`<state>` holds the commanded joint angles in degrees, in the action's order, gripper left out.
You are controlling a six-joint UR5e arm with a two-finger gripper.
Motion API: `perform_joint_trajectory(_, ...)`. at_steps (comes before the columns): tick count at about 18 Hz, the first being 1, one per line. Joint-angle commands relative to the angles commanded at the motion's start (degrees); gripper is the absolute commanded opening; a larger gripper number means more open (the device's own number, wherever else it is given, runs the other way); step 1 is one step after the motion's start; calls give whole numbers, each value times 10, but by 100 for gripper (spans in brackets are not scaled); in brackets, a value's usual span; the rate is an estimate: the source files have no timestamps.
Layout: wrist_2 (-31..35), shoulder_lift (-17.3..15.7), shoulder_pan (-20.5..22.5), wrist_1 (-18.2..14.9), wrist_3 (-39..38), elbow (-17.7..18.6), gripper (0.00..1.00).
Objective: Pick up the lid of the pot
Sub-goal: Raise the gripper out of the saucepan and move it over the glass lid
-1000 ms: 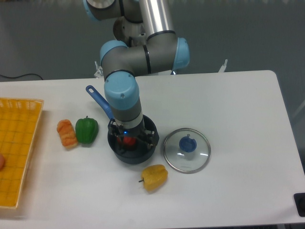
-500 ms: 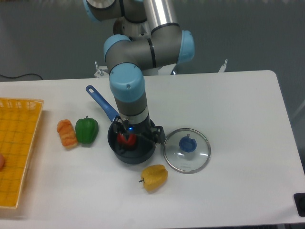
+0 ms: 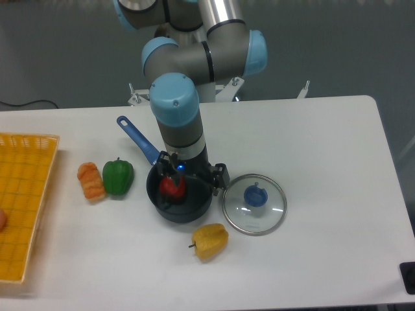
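Hovering over the dark pot (image 3: 183, 212) with a spread, unladen gripper (image 3: 194, 175), yet to reach, grasp or lift the lid (image 3: 244, 218).

on the white desk (image 3: 331, 142), i see a black pan (image 3: 184, 214) with a blue handle (image 3: 137, 138) and a red item (image 3: 172, 187) inside. left of it in view lie a green bell pepper (image 3: 118, 177) and a ridged orange-brown item (image 3: 91, 181). a yellow pepper (image 3: 209, 241) sits near the pan; a yellow crate (image 3: 24, 201) stands far left.

White table (image 3: 331, 149): crate (image 3: 26, 175), orange item (image 3: 91, 181), green pepper (image 3: 118, 177), pan (image 3: 185, 212), lid (image 3: 255, 202), yellow vegetable (image 3: 209, 241).
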<state>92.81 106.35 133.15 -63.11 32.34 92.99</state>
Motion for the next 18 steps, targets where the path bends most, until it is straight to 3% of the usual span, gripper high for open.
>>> perform_joint_trajectory(12,19,-4,27,17,-39,-2,100)
perform_joint_trajectory(18,24,10,67,15,-28,2,100)
